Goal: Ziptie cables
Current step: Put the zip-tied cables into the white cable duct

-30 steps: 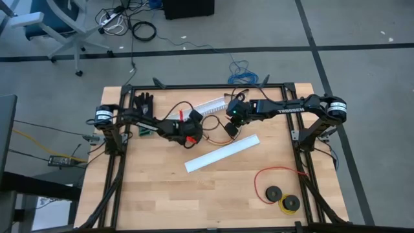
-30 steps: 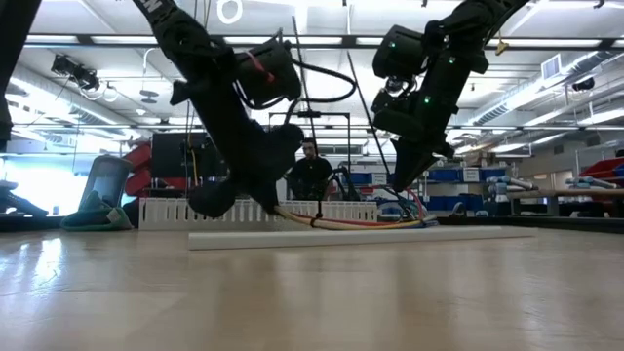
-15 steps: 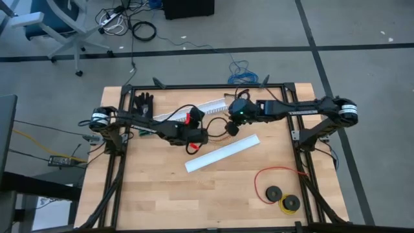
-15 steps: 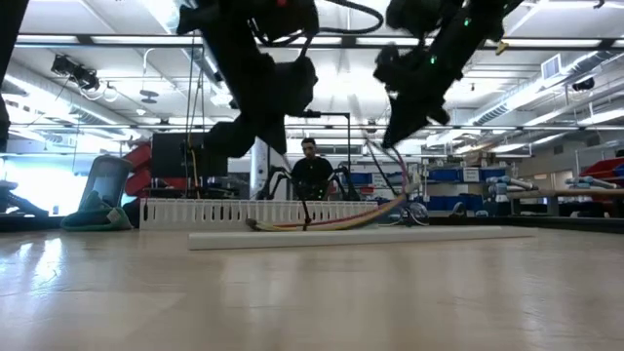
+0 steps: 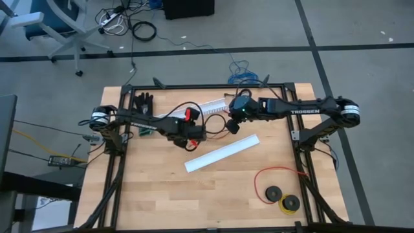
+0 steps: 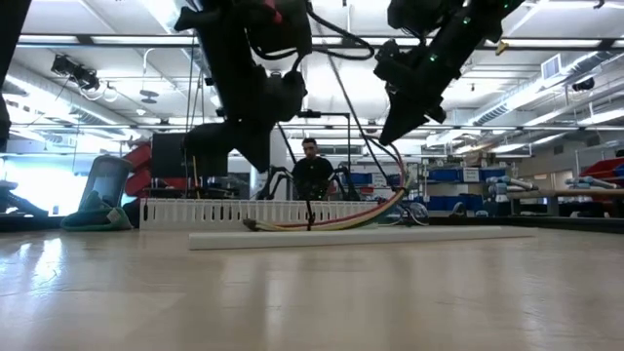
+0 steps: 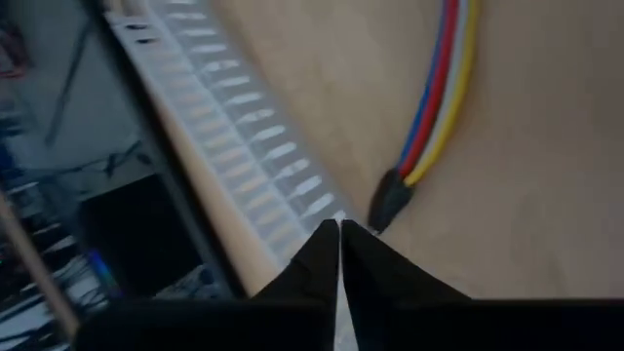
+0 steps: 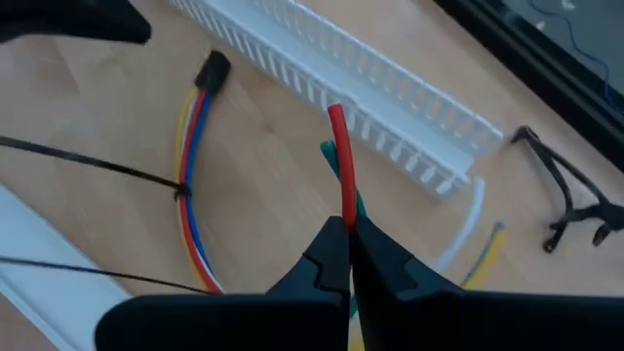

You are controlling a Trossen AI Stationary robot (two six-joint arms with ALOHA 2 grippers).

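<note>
Thin flat multicoloured cables point(image 8: 195, 185), one dark plug, lie beside one slotted white channel point(image 8: 331, 73); right gripper point(image 8: 347, 234) pinches their red wire, left gripper point(image 7: 339, 232) closed empty above plug.

Colourful cables point(image 8: 192, 185), zip-tied, curve across table.

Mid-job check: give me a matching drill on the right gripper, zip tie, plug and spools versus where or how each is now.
1 right gripper
2 zip tie
3 dark plug
4 black spools

a around the cables
b beside the red wire loop
c shut on a red strand
d at the cables' end

Pairs: 1-c, 2-a, 3-d, 4-b
</note>
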